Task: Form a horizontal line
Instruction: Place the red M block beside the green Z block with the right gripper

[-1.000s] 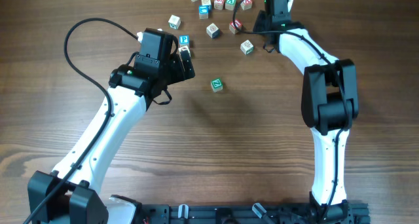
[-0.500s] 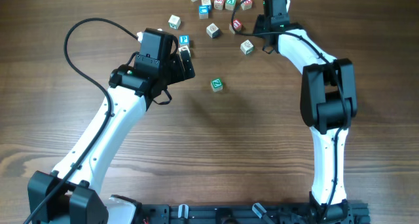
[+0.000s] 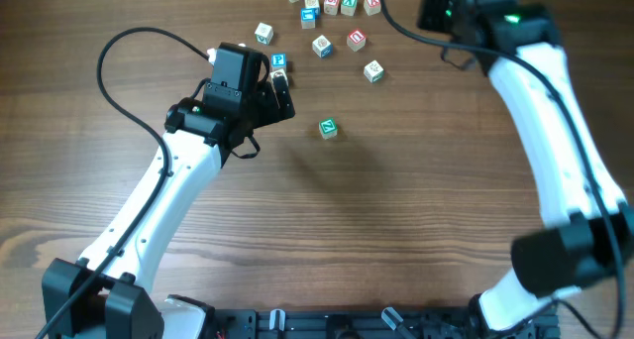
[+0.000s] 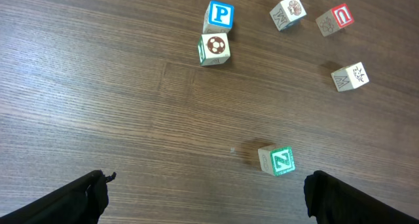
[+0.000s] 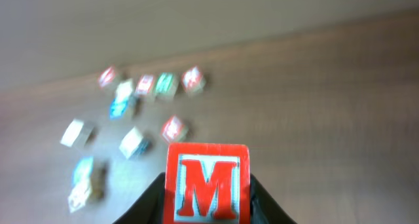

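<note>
The green "N" cube point(image 3: 328, 129) lies alone on the table, and shows in the left wrist view point(image 4: 280, 161) just ahead of my right finger. My left gripper point(image 3: 280, 91) point(image 4: 209, 201) is open and empty, hovering above the table. The red arch-letter cube point(image 3: 356, 40) point(image 4: 342, 16) point(image 5: 173, 128) lies among the far cubes. My right gripper point(image 3: 436, 10) point(image 5: 207, 207) is shut on the red "M" cube point(image 5: 207, 181) and holds it high over the far right. The "M" cube is hidden in the overhead view.
A blue "P" cube point(image 3: 278, 60) point(image 4: 221, 14) and a football-picture cube point(image 4: 214, 47) lie by my left gripper. A row of cubes point(image 3: 332, 2) lines the far edge. Loose cubes lie at the far left point(image 3: 264, 32), middle point(image 3: 322, 47) and right point(image 3: 372, 70).
My right arm has risen and swung right, away from the far cube cluster. The left arm and the table cubes have not moved.
</note>
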Robot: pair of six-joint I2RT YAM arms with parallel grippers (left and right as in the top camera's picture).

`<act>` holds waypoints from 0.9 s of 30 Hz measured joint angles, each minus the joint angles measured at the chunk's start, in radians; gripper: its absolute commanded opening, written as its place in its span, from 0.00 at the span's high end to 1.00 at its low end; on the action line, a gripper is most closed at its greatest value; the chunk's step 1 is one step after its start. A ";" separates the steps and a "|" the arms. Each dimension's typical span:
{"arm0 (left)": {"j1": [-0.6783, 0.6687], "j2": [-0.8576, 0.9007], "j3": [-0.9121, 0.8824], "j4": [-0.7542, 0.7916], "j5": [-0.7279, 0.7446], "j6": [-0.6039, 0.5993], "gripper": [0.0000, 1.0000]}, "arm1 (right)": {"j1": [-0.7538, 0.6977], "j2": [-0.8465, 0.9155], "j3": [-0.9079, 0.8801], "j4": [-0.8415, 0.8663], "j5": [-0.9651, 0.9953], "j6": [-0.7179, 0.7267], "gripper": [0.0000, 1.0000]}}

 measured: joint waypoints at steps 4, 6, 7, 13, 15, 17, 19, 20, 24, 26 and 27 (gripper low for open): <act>0.000 0.000 0.000 0.000 0.000 0.000 0.00 | 0.000 -0.034 -0.003 -0.177 -0.089 -0.007 0.80; 0.000 0.000 0.000 0.000 0.000 0.000 0.00 | 0.005 -0.029 -0.055 -0.195 -0.137 -0.008 0.80; 0.000 0.000 0.000 0.000 0.000 0.000 0.00 | 0.010 -0.027 -0.085 -0.193 -0.153 -0.007 0.80; 0.000 0.000 0.000 0.000 0.000 0.000 0.00 | 0.075 -0.016 -0.367 0.021 -0.222 0.060 0.77; 0.000 0.000 0.000 0.000 0.000 0.000 0.00 | 0.108 -0.008 -0.462 0.142 -0.240 0.079 0.76; 0.000 0.000 0.000 0.000 0.000 0.000 0.00 | 0.150 -0.006 -0.565 0.290 -0.243 0.093 0.75; 0.000 0.000 0.000 0.000 0.000 0.000 0.00 | 0.188 -0.006 -0.652 0.427 -0.222 0.121 0.75; 0.000 0.000 0.000 0.000 0.000 0.000 0.00 | 0.202 -0.006 -0.686 0.473 -0.208 0.139 0.75; 0.000 0.000 0.000 0.000 0.000 0.000 0.00 | 0.225 -0.004 -0.817 0.688 -0.144 0.198 0.74; 0.000 0.000 0.000 0.000 0.000 0.000 0.00 | 0.225 0.008 -0.849 0.738 -0.127 0.219 0.73; 0.000 0.000 0.000 0.000 0.000 0.000 0.00 | 0.225 0.018 -0.855 0.750 -0.124 0.226 0.72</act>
